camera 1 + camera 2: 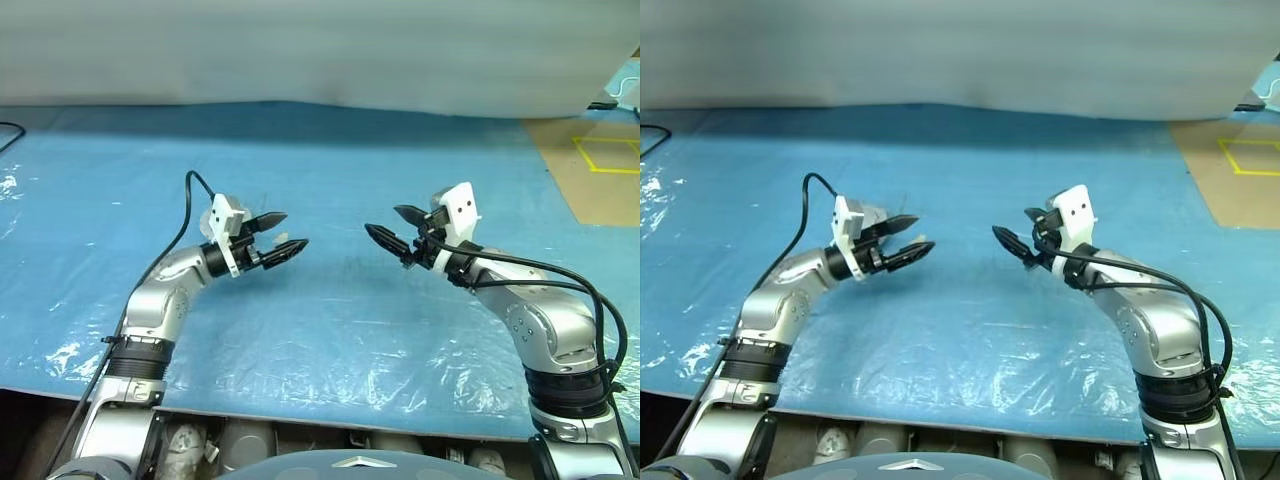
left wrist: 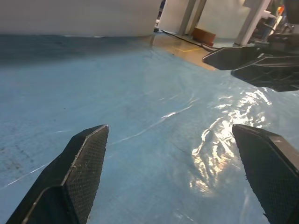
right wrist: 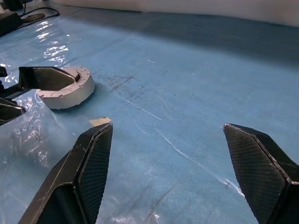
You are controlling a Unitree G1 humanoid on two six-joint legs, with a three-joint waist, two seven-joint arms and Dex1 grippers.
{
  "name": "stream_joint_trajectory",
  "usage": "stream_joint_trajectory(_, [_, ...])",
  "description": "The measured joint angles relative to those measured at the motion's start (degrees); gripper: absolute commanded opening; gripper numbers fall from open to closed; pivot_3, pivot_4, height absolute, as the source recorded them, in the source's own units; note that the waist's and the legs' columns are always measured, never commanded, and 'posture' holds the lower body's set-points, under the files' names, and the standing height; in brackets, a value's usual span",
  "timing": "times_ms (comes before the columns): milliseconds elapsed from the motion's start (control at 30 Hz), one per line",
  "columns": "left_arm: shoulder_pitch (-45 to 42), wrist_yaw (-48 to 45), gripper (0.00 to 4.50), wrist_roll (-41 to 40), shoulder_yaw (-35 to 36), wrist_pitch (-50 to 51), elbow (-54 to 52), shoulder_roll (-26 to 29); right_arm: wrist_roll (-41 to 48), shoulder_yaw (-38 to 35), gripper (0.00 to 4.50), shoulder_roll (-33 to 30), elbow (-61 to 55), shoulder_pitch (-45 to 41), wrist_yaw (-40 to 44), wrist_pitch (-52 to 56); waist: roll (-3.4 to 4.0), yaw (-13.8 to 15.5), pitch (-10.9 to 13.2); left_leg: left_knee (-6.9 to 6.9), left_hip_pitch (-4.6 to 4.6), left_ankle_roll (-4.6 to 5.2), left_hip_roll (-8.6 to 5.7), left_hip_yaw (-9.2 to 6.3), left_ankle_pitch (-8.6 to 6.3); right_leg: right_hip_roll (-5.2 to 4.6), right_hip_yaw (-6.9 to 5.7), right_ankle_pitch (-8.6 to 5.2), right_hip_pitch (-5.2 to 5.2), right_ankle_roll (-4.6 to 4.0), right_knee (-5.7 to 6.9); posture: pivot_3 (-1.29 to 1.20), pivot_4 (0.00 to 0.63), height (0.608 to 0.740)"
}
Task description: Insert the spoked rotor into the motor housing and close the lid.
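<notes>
Both grippers are held above the blue plastic-covered tabletop (image 1: 330,330), pointed toward each other across a gap. The left gripper (image 1: 279,233) is seen released, fingers apart, nothing between them. The right gripper (image 1: 392,227) is likewise spread and empty. A round grey disc with a studded rim, apparently the closed motor housing (image 3: 65,88), lies on the tabletop beside the left gripper's fingers (image 3: 44,78).

silver jointed arms, black elbow bands, left gripper (image 1: 285,232) and right gripper (image 1: 388,225) with black pointed textured fingers, white wrist mounts, black cables looping off each wrist
</notes>
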Motion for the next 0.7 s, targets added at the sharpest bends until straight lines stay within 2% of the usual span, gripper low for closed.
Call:
stream_joint_trajectory(367, [-5.91,0.36,4.48,-2.16,1.61,2.32,2.82,-1.05,-1.56,2.07,3.95,4.47,-0.37,-0.68,-3.54,-0.53,0.00,0.01,0.00,0.03,0.00,0.00,-0.01,0.01,0.00,0.00,0.04,-0.01,-0.03,-0.02,0.05,0.00,0.150,0.740])
stream_joint_trajectory(700, [-6.16,-0.92,4.48,-2.21,1.28,3.21,2.84,-1.03,-1.49,1.18,3.95,4.28,-0.36,-0.07,-3.05,-0.53,0.00,0.02,0.00,-0.01,-0.02,0.00,-0.02,0.02,0.00,0.01,0.06,0.11,-0.06,0.18,0.04,0.00,0.150,0.740])
